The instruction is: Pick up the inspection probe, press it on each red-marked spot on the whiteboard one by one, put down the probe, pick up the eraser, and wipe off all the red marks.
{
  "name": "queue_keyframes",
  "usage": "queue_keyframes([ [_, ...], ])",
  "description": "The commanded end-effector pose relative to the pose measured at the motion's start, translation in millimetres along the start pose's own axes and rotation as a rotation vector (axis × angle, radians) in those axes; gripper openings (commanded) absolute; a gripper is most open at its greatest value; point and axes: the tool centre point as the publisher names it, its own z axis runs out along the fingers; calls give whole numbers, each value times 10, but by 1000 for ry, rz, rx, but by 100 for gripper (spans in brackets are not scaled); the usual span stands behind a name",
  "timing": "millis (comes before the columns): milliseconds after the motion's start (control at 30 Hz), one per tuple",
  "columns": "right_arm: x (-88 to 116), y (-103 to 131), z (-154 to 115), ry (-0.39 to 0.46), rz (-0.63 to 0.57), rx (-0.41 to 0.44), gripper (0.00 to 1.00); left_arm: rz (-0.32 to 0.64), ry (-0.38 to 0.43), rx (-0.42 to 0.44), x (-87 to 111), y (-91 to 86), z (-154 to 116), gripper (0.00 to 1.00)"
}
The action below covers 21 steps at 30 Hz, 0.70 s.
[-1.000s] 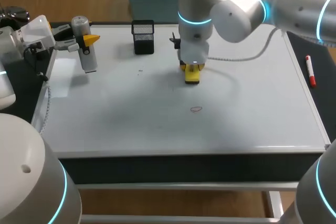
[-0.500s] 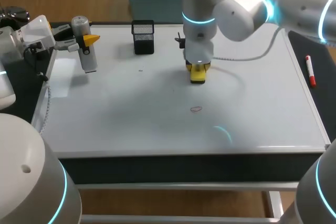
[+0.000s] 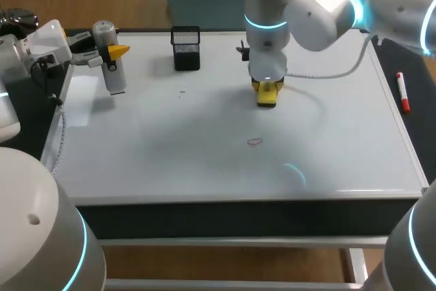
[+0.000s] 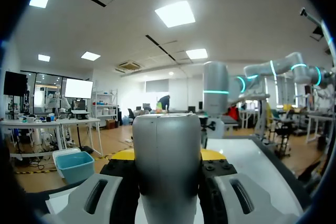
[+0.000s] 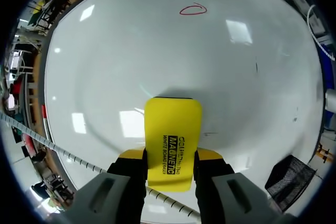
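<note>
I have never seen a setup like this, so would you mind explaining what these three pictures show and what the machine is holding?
This is a robot with two arms at a table, each ending in a two-fingered gripper. The head view looks down from above and behind the robot. The two round pictures come from cameras on its wrists. On the table lies a whiteboard with a small red mark and a black mesh cup. A red marker lies beside its right edge. The left gripper, at the board's left end, is shut on a grey probe, which stands in the lower middle of the left wrist view. The right gripper is shut on a yellow eraser over the board. Whether the eraser touches the board, I cannot tell.
</note>
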Motion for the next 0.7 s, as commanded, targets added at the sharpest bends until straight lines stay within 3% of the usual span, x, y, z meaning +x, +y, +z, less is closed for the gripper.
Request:
queue_keyframes([
  [33, 135, -38, 116, 6, 14, 0, 0, 1, -1, 0, 1, -8, 5, 0],
  [433, 488, -207, 104, 14, 89, 9, 0, 1, -1, 0, 1, -8, 5, 0],
  [700, 908, -460, -70, -3, 134, -3, 0, 1, -1, 0, 1, -8, 5, 0],
])
